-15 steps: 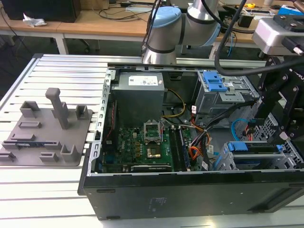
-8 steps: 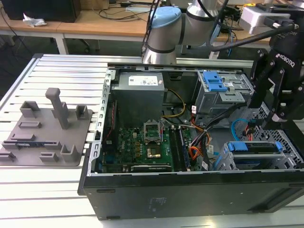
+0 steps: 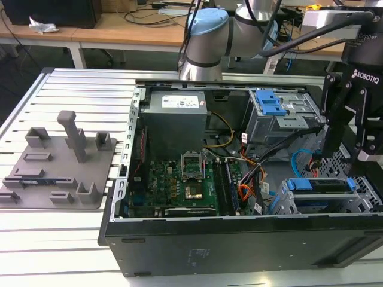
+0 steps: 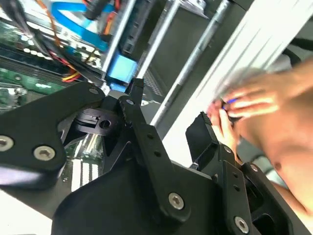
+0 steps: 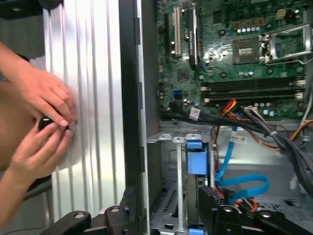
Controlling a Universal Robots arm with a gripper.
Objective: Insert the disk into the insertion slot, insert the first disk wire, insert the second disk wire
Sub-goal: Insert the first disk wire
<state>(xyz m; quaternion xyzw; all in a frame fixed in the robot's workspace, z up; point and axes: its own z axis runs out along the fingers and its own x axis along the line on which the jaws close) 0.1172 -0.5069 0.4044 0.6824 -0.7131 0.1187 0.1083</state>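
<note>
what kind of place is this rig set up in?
Probably a robotics lab or test bench: an open black desktop computer case on a ribbed aluminium table, a grey plastic fixture plate beside it, and wooden desks strung with cables behind.

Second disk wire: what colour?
The second disk wire is light blue; shows best in the first wrist view.

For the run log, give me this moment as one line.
gripper: jaws open, holding nothing | position: over insertion slot | disk: in slot | person's hands: on table beside case
</note>
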